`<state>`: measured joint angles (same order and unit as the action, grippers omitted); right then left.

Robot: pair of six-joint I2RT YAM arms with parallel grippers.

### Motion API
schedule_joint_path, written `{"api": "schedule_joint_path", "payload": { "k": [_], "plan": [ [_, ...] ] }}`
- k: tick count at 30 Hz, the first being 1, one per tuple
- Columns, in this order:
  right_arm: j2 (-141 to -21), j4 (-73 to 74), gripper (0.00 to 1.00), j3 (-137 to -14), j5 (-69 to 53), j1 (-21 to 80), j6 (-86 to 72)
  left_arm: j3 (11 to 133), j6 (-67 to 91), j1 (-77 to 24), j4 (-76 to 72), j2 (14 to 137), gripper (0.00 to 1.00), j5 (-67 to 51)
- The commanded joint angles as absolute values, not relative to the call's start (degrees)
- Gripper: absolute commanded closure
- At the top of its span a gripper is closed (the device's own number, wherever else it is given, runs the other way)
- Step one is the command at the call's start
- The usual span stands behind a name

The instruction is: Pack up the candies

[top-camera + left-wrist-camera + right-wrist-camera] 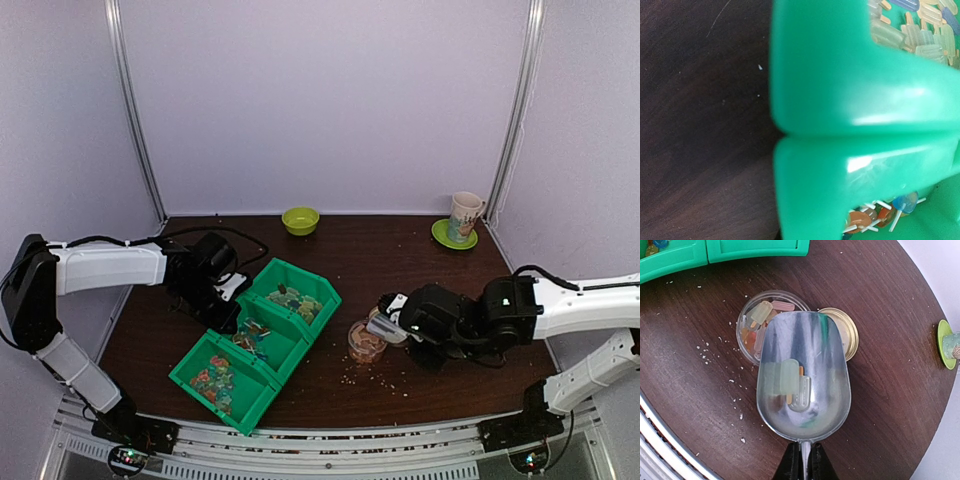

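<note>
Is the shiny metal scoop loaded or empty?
Loaded, lightly: a few pale popsicle-shaped candies lie in the shiny metal scoop above the clear round jar.

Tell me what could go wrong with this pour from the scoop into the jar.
1. The scoop held by the right gripper looks broader than the mouth of the jar, so its candies may slide past the rim onto the table.
2. Nothing braces the jar; a knock from the scoop's lip could tip it and spill what is inside.
3. The gold lid lies right beside the jar and could get pushed away.
</note>
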<state>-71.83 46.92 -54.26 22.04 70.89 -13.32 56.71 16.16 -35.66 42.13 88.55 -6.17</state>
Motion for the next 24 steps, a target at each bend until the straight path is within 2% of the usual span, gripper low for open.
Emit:
{"api": "schedule_joint_path", "payload": {
  "k": [1, 24],
  "plan": [
    [-73.25, 51.12, 1.00, -57.27, 21.70, 72.03, -12.76, 59.54, 17.23, -35.09, 39.79, 86.50, 1.00, -8.18],
    [-78.89, 59.45, 1.00, -63.98, 24.01, 72.65, -12.42, 59.54, 17.34, -35.14, 39.84, 86.35, 1.00, -8.31]
  ]
}}
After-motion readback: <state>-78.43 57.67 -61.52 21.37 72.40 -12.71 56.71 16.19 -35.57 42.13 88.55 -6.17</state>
